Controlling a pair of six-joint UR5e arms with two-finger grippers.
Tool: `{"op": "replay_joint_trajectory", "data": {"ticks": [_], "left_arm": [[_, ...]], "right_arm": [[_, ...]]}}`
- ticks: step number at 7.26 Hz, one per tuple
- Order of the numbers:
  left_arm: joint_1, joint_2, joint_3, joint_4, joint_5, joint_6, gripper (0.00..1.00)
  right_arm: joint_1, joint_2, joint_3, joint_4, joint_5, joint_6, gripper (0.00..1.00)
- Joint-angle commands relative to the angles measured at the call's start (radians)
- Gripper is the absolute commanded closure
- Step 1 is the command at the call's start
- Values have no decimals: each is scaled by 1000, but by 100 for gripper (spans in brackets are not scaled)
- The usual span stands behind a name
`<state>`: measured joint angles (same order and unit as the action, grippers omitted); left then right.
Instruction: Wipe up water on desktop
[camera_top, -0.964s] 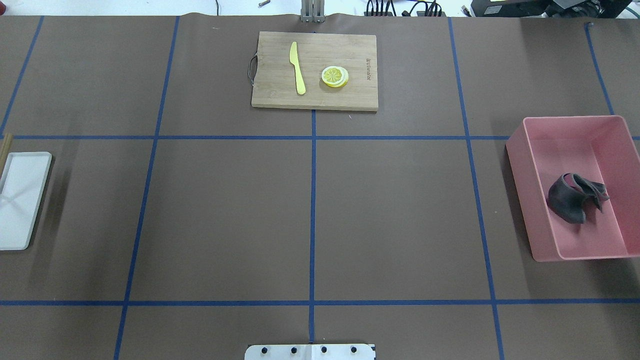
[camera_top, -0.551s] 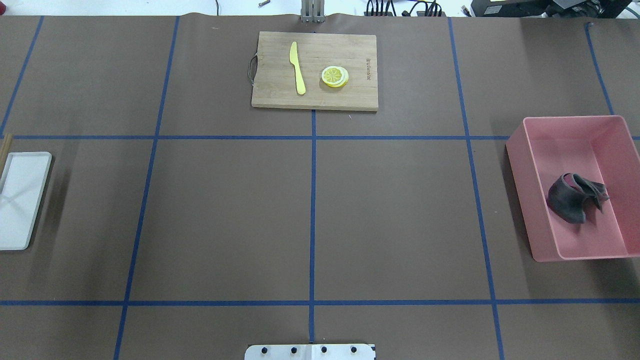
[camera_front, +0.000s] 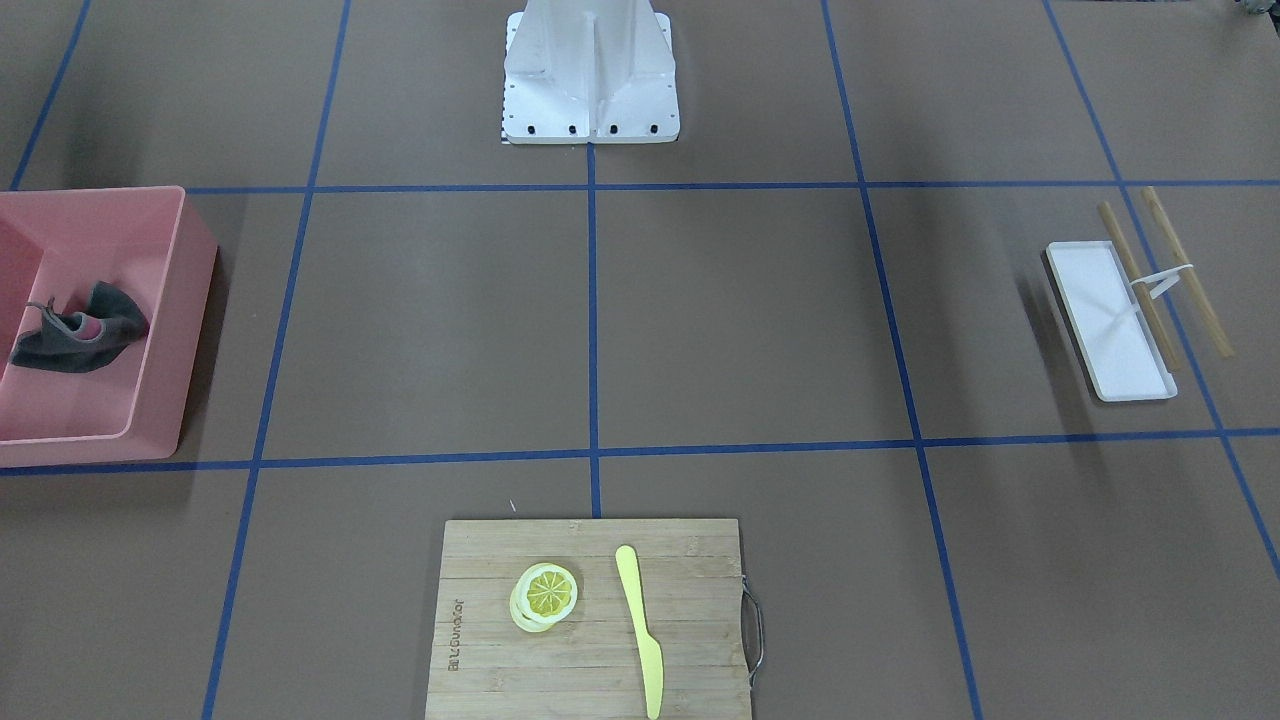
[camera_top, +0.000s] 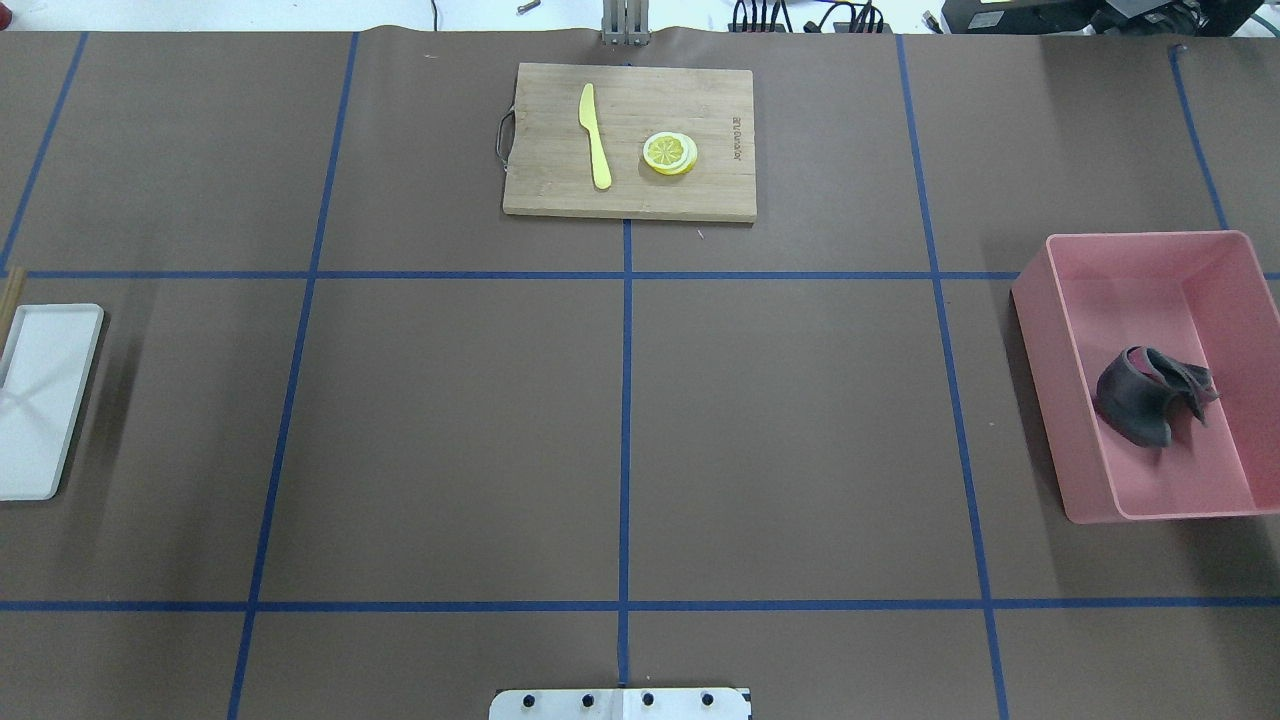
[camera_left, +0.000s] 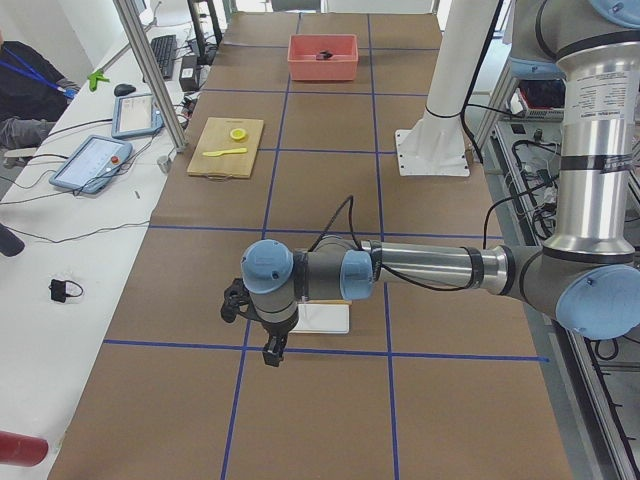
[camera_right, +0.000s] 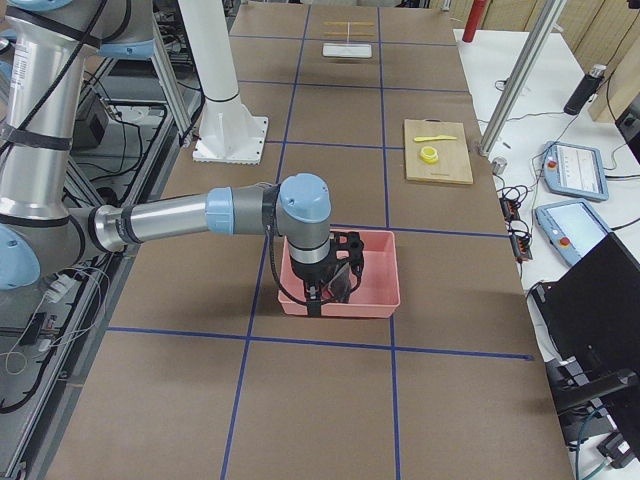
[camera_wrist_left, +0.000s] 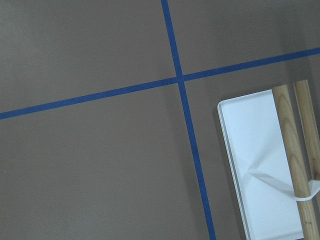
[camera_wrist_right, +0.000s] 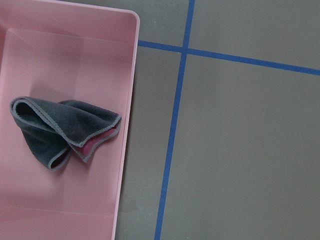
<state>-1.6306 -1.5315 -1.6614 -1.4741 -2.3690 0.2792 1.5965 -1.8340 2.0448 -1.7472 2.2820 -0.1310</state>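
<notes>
The desktop (camera_top: 450, 430) is a brown surface crossed by blue tape lines; I cannot make out any water on it. A dark grey cloth (camera_top: 1145, 395) lies crumpled in a pink bin (camera_top: 1050, 380) at the right, also seen in the right wrist view as the cloth (camera_wrist_right: 60, 132). My right gripper (camera_right: 318, 303) hangs over the bin's near side; I cannot tell if it is open or shut. My left gripper (camera_left: 271, 355) hangs above the desk beside a white tray (camera_left: 323, 318); its state cannot be told either. Neither gripper shows in the overhead or front views.
A bamboo cutting board (camera_top: 560, 190) at the far middle carries a yellow knife (camera_top: 596, 135) and lemon slices (camera_top: 669, 153). The white tray (camera_front: 1095, 290) with two wooden sticks (camera_front: 1190, 275) lies at the left end. The robot's base (camera_front: 590, 70) stands at the near edge.
</notes>
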Motion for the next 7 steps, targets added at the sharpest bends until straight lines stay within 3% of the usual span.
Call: {"op": "replay_joint_trajectory", "data": {"ticks": [1,7], "left_arm": [[0,1,2,0,1,0,1],[0,7,8,0,1,0,1]], "right_arm": [[3,-4,0,0,1,2,0],[13,-4,11,0,2,4,0]]}}
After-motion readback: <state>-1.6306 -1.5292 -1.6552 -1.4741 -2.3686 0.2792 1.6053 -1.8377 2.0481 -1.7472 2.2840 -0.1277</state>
